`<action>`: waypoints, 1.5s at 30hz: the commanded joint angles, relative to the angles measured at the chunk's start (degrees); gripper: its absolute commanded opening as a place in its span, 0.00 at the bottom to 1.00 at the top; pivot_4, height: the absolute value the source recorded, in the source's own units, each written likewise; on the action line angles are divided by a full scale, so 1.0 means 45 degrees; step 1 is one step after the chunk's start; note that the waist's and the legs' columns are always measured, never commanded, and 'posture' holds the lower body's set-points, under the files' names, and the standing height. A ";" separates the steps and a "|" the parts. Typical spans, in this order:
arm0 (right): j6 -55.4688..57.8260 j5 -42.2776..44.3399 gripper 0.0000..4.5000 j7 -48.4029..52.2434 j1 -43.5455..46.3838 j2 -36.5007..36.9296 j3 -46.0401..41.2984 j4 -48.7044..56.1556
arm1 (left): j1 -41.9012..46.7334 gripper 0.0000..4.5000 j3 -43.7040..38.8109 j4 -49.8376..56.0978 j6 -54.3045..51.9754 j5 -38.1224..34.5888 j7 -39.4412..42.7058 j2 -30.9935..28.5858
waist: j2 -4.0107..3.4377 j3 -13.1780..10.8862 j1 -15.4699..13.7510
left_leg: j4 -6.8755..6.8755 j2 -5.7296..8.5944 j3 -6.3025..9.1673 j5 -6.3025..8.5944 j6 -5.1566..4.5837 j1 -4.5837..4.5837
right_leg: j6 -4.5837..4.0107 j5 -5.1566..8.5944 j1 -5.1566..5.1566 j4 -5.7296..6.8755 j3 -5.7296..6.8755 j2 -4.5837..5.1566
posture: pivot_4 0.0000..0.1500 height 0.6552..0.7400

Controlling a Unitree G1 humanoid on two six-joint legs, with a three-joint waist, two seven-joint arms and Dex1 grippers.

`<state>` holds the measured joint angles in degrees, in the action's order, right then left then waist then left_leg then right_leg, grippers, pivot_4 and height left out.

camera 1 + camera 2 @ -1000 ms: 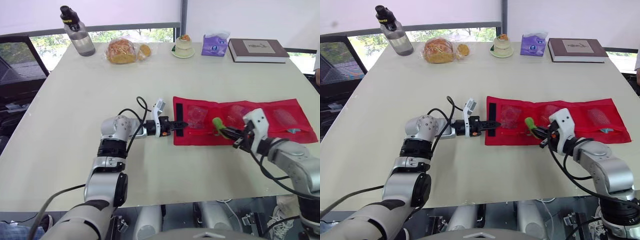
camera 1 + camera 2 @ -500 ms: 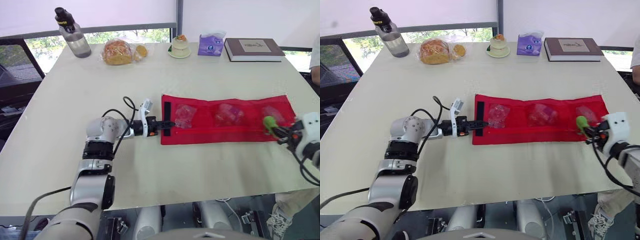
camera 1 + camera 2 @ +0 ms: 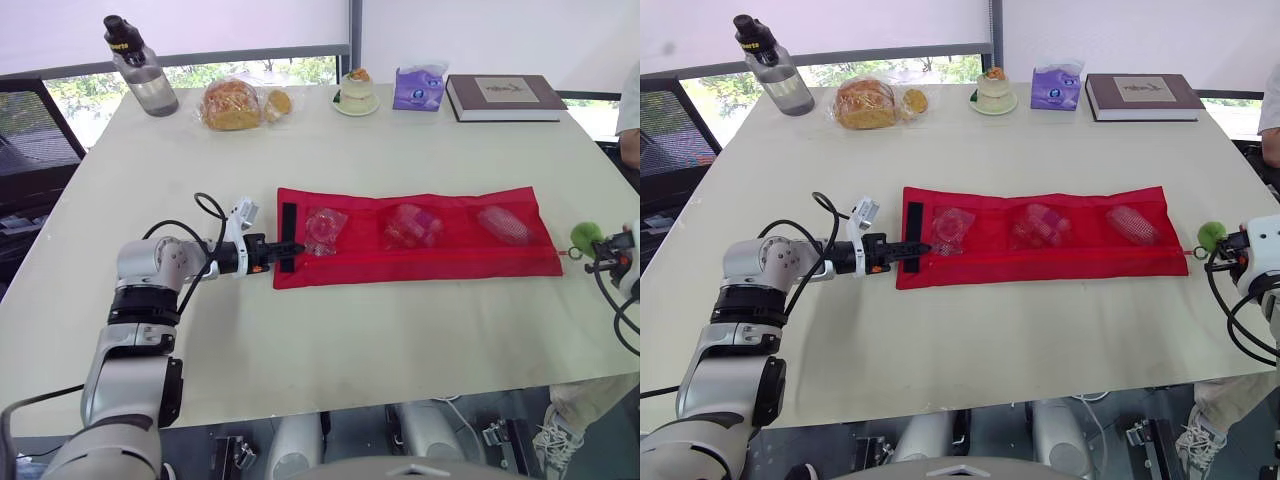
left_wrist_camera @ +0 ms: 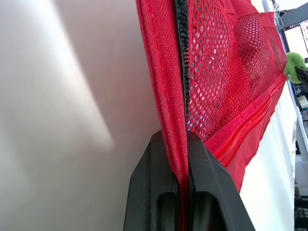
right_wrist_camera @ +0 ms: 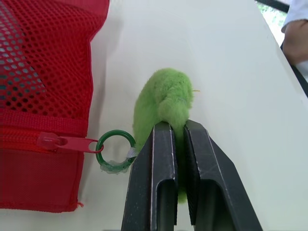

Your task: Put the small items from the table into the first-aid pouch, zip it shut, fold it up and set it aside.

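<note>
The red first-aid pouch [image 3: 415, 255] lies unfolded and flat on the worktop [image 3: 330, 340], stretched lengthwise from the robot's left to its right. Its upper face carries three mesh pockets in a row. The left pocket holds a clear-wrapped item [image 3: 324, 225], the middle pocket a pinkish wrapped bundle [image 3: 410, 224], and the right pocket another small wrapped item [image 3: 503, 224]; what each one is cannot be made out through the mesh. A zip runs along the pouch's near edge, and its red slider pull [image 5: 67, 143] sits at the pouch's right end, just by the corner.

A green ring [image 5: 114, 150] hangs from that pull, and a fuzzy green pompom [image 5: 163, 98] is attached to the ring. The right tool [image 5: 177, 129] is closed on the pompom, its two black fingers pinching the fluff just off the pouch's right end, above the bare worktop.

The left tool [image 3: 290, 248] is clamped on the pouch's left end, the red fabric edge pressed between its fingers beside a black strip [image 3: 288, 225].

Along the far edge of the worktop stand a water bottle [image 3: 135, 67], bagged bread [image 3: 232, 104], a small cake on a plate [image 3: 356, 91], a purple tissue pack [image 3: 418, 88] and a book [image 3: 504, 97].
</note>
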<state>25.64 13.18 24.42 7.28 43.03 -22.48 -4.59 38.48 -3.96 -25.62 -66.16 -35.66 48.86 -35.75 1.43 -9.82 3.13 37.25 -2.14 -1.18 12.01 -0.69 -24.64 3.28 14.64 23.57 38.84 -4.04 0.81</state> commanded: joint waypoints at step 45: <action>0.4339 0.5223 1.00 -0.2094 -0.1459 -0.4369 -0.1642 0.4478 | -0.0030 0.97 0.0104 0.9116 0.5897 -0.1149 0.4202 -0.1892 | 0.0001 -0.0009 -0.0173 | 0.0003 -0.0007 -0.0005 0.0001 -0.0004 -0.0017 | -0.0004 0.0005 0.0003 -0.0014 0.0013 0.0012 | 1.00 0.98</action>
<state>46.41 36.15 14.67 -0.20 22.90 -29.21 15.68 36.66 -2.92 12.40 -39.18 -38.64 67.03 -44.12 1.43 -9.86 2.35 37.28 -2.17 -1.19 12.01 -0.70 -24.72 3.27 14.67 23.58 38.78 -3.98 0.86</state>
